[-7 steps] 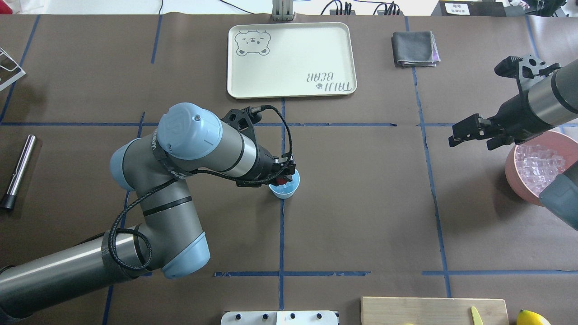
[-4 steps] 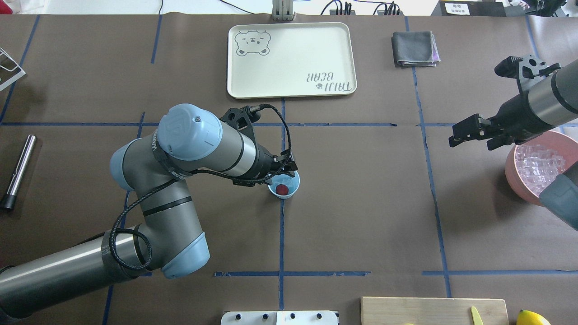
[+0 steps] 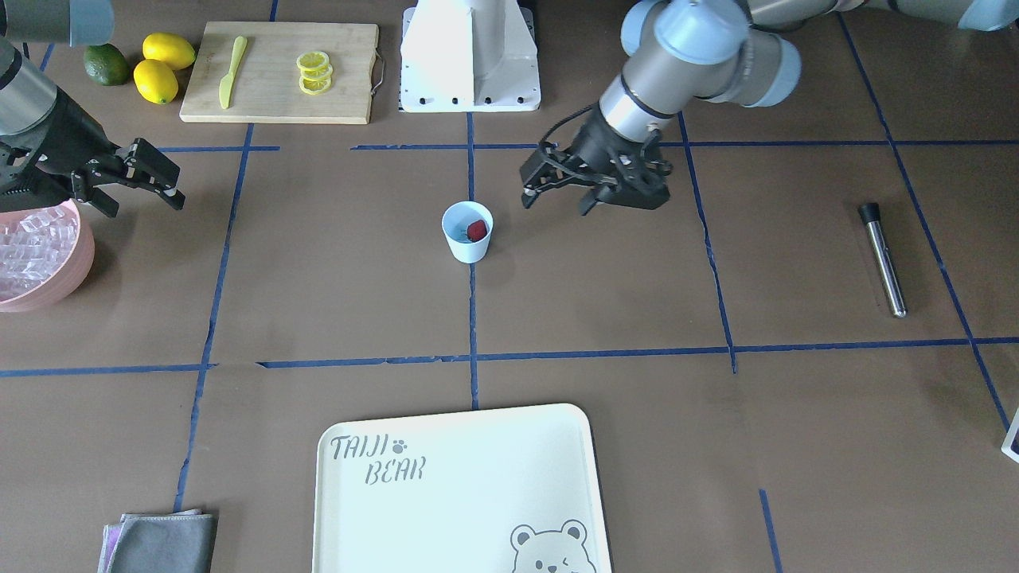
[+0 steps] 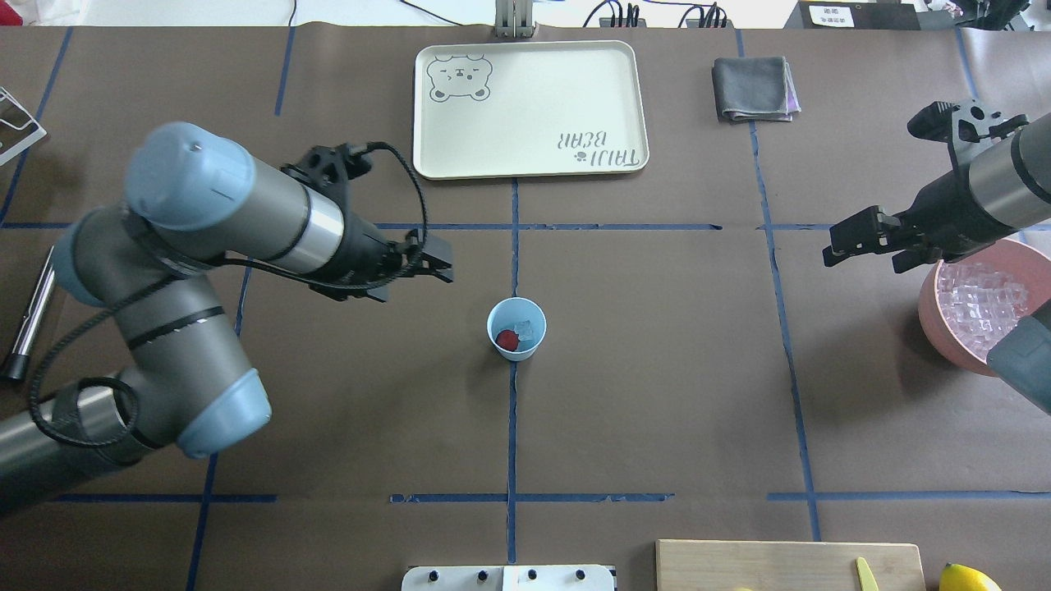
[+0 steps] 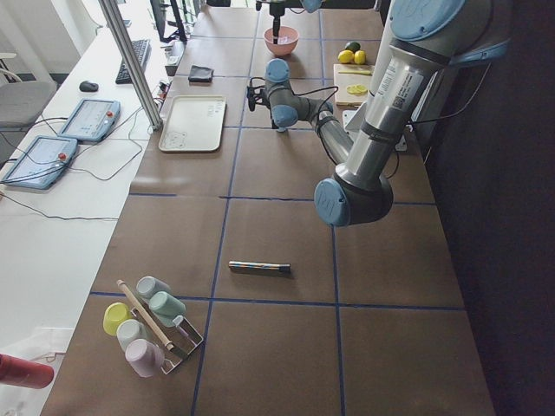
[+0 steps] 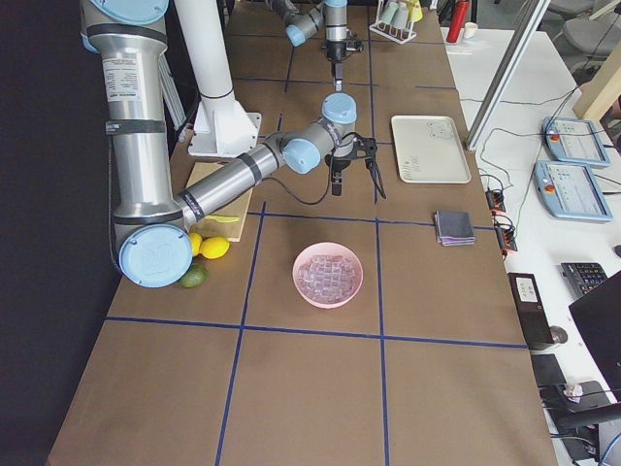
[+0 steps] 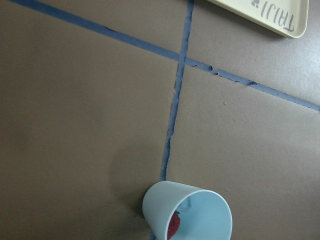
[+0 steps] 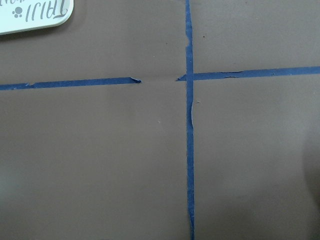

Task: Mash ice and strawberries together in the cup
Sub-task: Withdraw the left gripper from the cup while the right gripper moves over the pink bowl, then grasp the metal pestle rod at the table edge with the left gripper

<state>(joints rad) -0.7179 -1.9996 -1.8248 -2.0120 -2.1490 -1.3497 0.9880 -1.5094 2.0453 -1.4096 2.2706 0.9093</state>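
Note:
The light-blue cup (image 4: pixel 516 328) stands upright at the table's middle on a blue tape line. Inside it lie a red strawberry (image 4: pixel 507 339) and a clear piece of ice (image 4: pixel 526 330). The front view also shows the cup (image 3: pixel 467 232) and the strawberry (image 3: pixel 476 230). In the left wrist view the cup (image 7: pixel 187 210) sits at the bottom edge. My left gripper (image 4: pixel 443 264) hangs open and empty to the cup's upper left, apart from it. My right gripper (image 4: pixel 866 253) hovers open and empty at the far right, beside a pink bowl (image 4: pixel 932 320) heaped with ice (image 4: pixel 981 300).
A cream tray (image 4: pixel 530 107) lies at the far side with a grey cloth (image 4: pixel 754 89) to its right. A metal muddler (image 4: pixel 33 312) lies at the left edge. A cutting board (image 3: pixel 279 72) with lemon slices, a knife and whole lemons (image 3: pixel 163 68) lies near the robot's base.
The left gripper let the strawberry drop into the cup, then drew back up and to the left, away from the cup. The right arm has barely moved.

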